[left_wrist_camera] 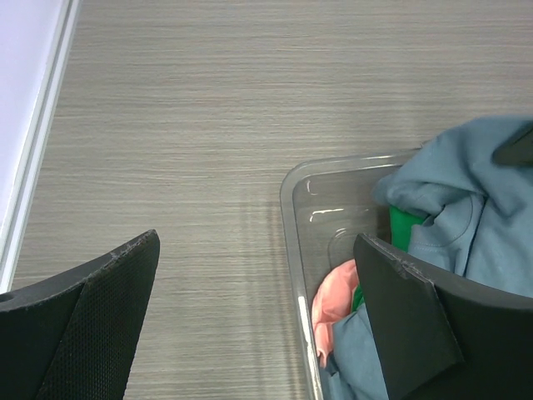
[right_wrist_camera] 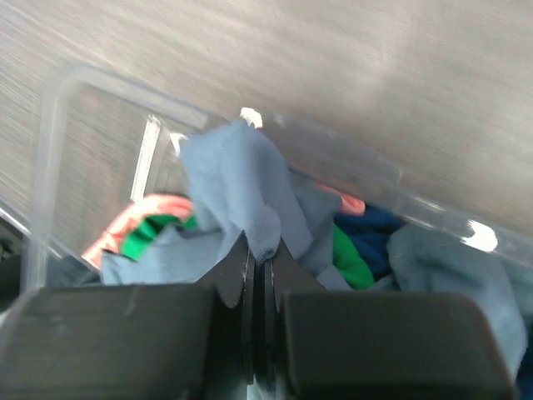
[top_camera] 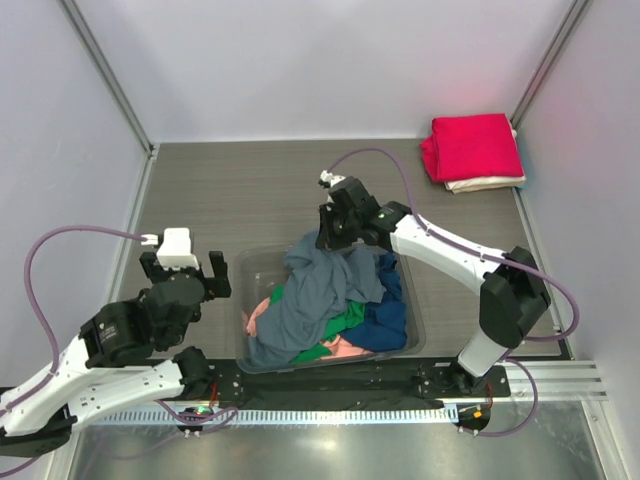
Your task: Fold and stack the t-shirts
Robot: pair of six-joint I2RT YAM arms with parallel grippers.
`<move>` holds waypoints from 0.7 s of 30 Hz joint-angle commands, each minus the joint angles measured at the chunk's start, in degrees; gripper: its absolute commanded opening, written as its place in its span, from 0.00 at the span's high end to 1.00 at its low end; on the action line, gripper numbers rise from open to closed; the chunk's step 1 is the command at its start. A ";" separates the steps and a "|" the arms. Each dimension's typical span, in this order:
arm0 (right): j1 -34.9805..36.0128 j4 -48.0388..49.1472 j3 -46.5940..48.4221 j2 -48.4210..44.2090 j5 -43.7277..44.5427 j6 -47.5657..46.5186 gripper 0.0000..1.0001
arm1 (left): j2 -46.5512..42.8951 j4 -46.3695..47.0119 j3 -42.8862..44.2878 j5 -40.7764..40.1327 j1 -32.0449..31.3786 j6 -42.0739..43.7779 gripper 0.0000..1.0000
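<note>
A clear plastic bin (top_camera: pixel 250 262) near the table's front holds a pile of shirts: a large slate grey-blue t-shirt (top_camera: pixel 315 295) on top, with green (top_camera: pixel 345 318), navy (top_camera: pixel 385 315) and salmon-pink (top_camera: pixel 258 315) ones under it. My right gripper (top_camera: pixel 328 238) is shut on a fold of the grey-blue shirt (right_wrist_camera: pixel 241 192) and holds it raised over the bin's far edge. My left gripper (top_camera: pixel 185 272) is open and empty, left of the bin; its right finger (left_wrist_camera: pixel 408 321) hangs over the bin's corner. A folded red shirt (top_camera: pixel 472 146) lies on a cream one (top_camera: pixel 485 184) at the far right.
The bin's rim (left_wrist_camera: pixel 293 250) runs close to my left gripper. Grey walls and metal posts enclose the table on the left, back and right. Bare wood-grain table (top_camera: pixel 240 195) lies behind the bin.
</note>
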 commanded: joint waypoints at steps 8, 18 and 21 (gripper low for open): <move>0.19 -10.64 42.85 -10.31 21.08 -15.11 0.99 | 9.33 -0.92 -0.10 1.99 2.09 -4.17 0.00; 0.11 -5.99 26.72 -34.48 54.93 -23.56 0.99 | 16.04 1.97 -1.32 22.72 19.32 -4.89 0.00; 0.19 -6.25 20.56 -40.11 55.03 -22.43 0.99 | 18.85 2.85 -3.42 25.98 23.02 -5.76 0.00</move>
